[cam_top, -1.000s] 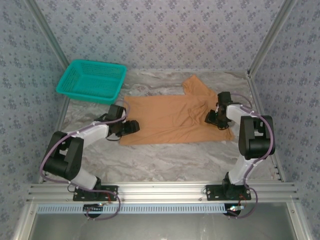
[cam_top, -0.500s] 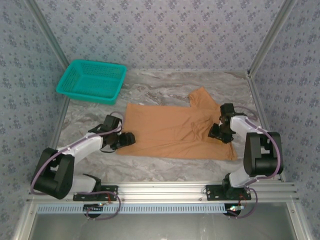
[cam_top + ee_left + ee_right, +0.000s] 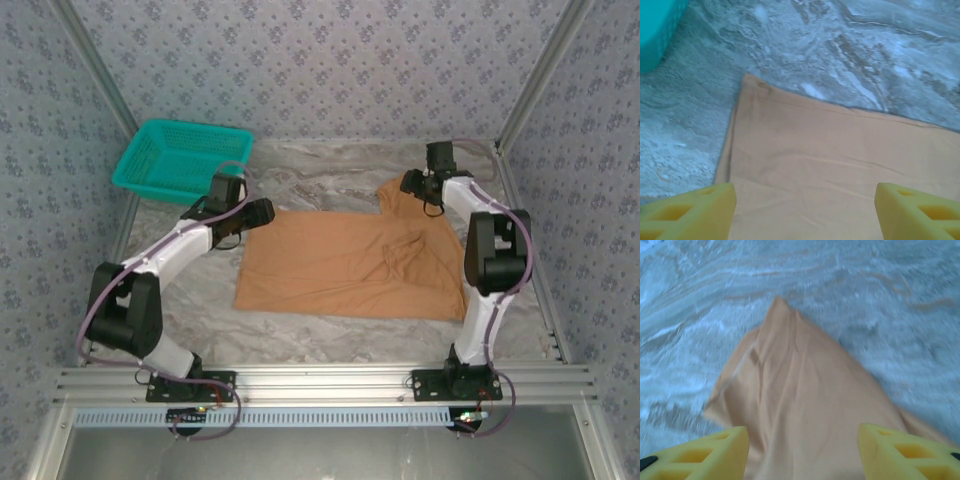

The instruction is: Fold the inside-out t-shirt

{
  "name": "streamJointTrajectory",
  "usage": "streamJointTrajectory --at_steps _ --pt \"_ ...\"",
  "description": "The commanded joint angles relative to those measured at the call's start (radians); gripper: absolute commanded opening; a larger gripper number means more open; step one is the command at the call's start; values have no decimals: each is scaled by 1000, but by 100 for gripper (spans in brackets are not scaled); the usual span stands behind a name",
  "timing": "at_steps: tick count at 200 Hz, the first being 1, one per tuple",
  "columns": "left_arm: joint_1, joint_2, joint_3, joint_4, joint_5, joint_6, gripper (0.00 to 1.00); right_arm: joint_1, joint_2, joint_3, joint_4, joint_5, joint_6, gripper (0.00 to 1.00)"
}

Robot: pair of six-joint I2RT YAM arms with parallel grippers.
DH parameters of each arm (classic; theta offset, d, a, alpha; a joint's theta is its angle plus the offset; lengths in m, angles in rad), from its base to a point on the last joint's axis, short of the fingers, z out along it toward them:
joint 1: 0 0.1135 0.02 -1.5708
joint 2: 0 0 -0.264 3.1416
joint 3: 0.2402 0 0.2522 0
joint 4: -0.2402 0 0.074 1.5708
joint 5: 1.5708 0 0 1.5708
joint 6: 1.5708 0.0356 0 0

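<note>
Both arms have swung toward the top of the frame since half a second ago. The left tool [image 3: 262,209] has left the lower left edge of the shirt [image 3: 340,260] for its upper left corner, and the right tool [image 3: 412,184] has gone from the right side of the cloth up to the sleeve.

We see the marbled desk [image 3: 300,330] across the middle of the overhead view. On it the shirt lies spread nearly flat at centre, slightly right of the middle, with one sleeve poking toward the upper right and a few creases near that side. The teal basket [image 3: 183,160] sits at the upper left, well apart from the cloth.

From the left wrist we see the left tool [image 3: 805,200] with its yellow fingers [image 3: 687,212] wide apart and nothing between them. It hangs above the shirt [image 3: 830,170] near its corner, the desk [image 3: 840,50] lies beyond, and a bit of basket [image 3: 655,30] shows at upper left.

From the right wrist, the right tool [image 3: 802,440] also stands open and holds nothing. The sleeve [image 3: 805,390] runs to a point on the desk [image 3: 890,300] ahead of it.
</note>
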Motion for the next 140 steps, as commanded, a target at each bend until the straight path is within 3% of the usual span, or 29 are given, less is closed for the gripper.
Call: streamJointTrajectory --at_steps 1,43,140 --pt "6 26 34 38 -41 43 76 6 85 95 17 48 17 62" --pt "15 82 49 54 -42 70 80 10 207 231 5 91 -42 62" --pt "16 99 47 22 -19 90 79 50 402 487 -145 156 -78 58"
